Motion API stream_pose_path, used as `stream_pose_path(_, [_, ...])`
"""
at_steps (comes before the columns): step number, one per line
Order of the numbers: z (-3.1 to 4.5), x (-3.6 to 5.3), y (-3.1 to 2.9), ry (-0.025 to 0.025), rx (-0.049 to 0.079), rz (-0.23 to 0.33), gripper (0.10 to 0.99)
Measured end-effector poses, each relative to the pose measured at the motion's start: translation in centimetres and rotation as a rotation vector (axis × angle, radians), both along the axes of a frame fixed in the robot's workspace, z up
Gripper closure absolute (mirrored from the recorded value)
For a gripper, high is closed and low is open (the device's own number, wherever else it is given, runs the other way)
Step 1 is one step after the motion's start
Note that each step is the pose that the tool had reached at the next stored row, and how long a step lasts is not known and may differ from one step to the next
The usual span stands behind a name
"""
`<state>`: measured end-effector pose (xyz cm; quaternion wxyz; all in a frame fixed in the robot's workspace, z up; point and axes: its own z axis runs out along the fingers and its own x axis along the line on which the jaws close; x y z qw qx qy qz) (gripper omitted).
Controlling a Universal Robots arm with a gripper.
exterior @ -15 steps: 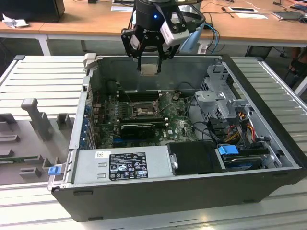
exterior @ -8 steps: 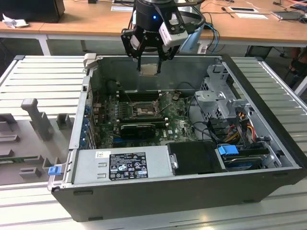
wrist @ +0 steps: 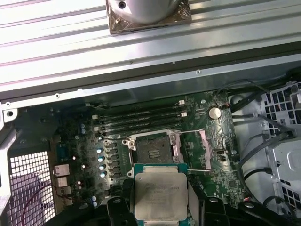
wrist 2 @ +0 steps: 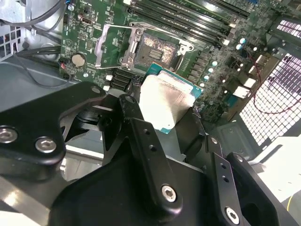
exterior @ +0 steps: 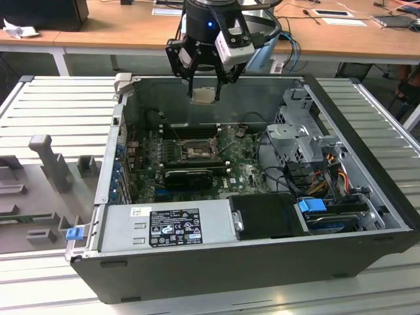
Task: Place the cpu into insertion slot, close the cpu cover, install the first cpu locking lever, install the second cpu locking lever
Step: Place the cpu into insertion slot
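My gripper point(exterior: 205, 90) hangs above the open computer case, shut on the cpu point(exterior: 204, 96), a flat square chip with a pale silver top. Both wrist views show the cpu point(wrist 2: 164, 99) point(wrist: 159, 195) pinched at its edges between black fingers point(wrist 2: 134, 117). Below it on the green board lies the insertion slot point(exterior: 195, 152) point(wrist 2: 155, 49) point(wrist: 153, 151), its recessed centre bare. The cpu cover point(wrist 2: 113, 44) point(wrist: 206, 149) stands swung open beside the slot. The cpu is well above the board and touches nothing but the fingers.
A grey power supply point(exterior: 167, 226) and a black box point(exterior: 266, 215) fill the case's near side. A long black ribbed block point(exterior: 189, 176) lies just in front of the slot, memory slots point(wrist: 141, 120) behind it. A drive cage point(exterior: 298, 134) and cables point(exterior: 321, 177) crowd the exterior view's right.
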<state>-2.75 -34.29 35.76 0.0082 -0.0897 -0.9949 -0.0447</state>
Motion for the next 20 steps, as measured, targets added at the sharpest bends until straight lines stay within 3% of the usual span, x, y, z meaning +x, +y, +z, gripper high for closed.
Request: stream_pose_path(20, [0.0,0.0,0.0,0.0001,0.0,-0.049,0.545])
